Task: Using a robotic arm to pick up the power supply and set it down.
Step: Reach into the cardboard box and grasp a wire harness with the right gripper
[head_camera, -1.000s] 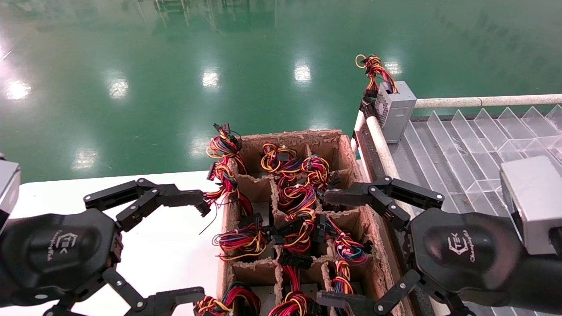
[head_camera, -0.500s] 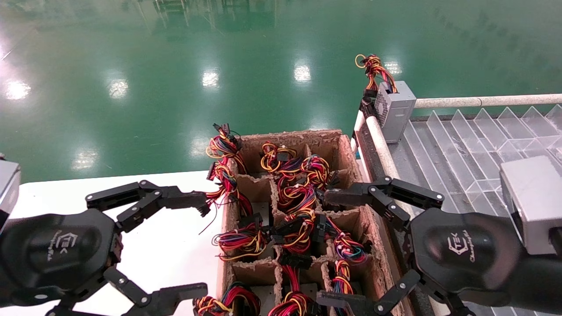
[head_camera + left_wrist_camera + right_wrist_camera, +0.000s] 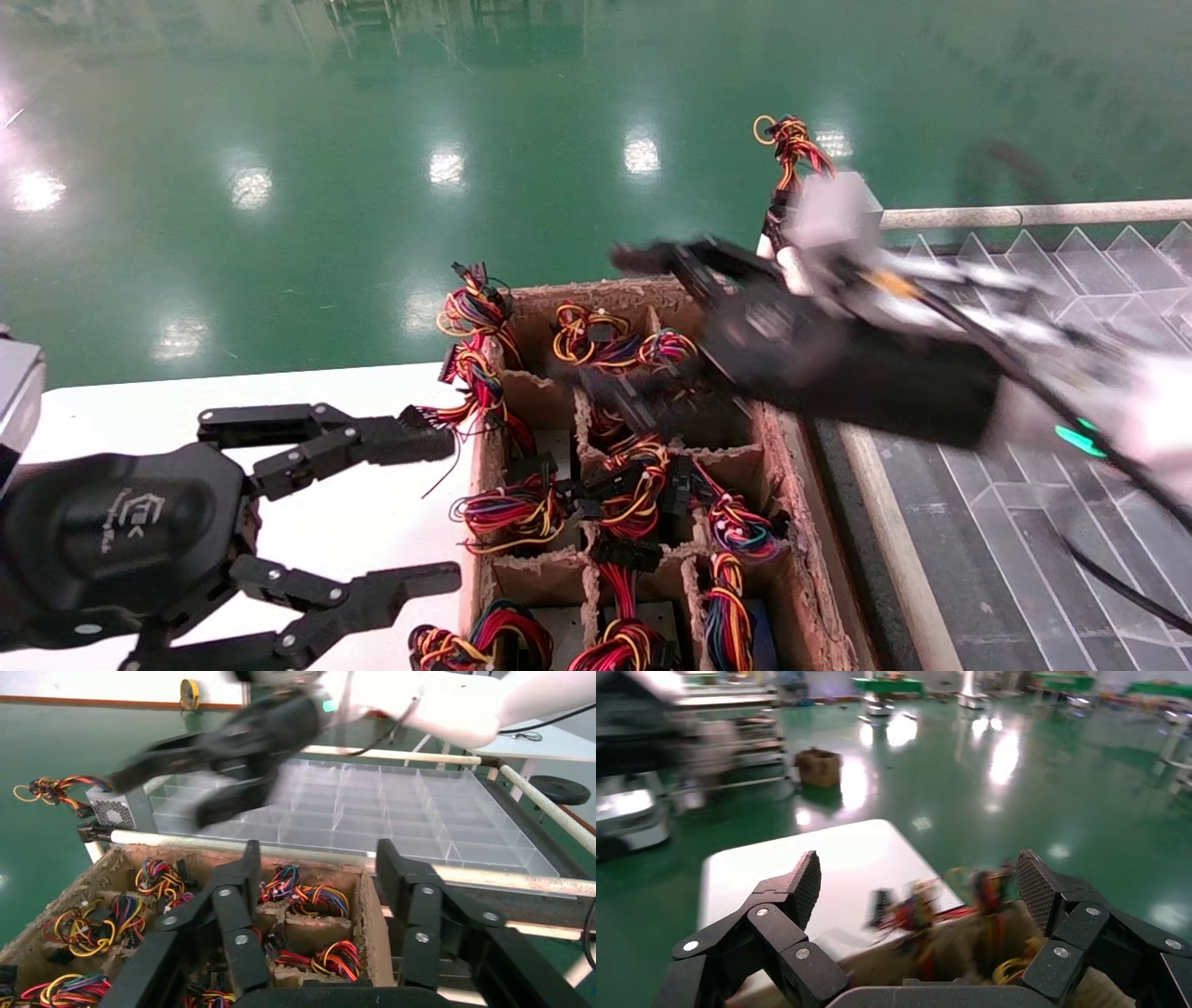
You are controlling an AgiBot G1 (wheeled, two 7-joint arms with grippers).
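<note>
Grey metal makes the power supply [image 3: 832,210] look hard, heavy and a bit slippery. It stands at the far corner of the clear tray [image 3: 1024,447], beside the cardboard box [image 3: 801,596] of wires, its own wires [image 3: 792,140] sticking up. Best grab its flat sides, not the floppy wires. The right pincer [image 3: 652,317] is wide open and empty above the box. The left pincer [image 3: 438,508] waits over the white bench [image 3: 372,503], open and empty.

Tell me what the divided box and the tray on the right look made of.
Box: seemingly moulded pulp or rough cardboard, matte brown with frayed, fuzzy edges. Tray: likely clear plastic, glossy, since its dividers show the surface beneath.
</note>
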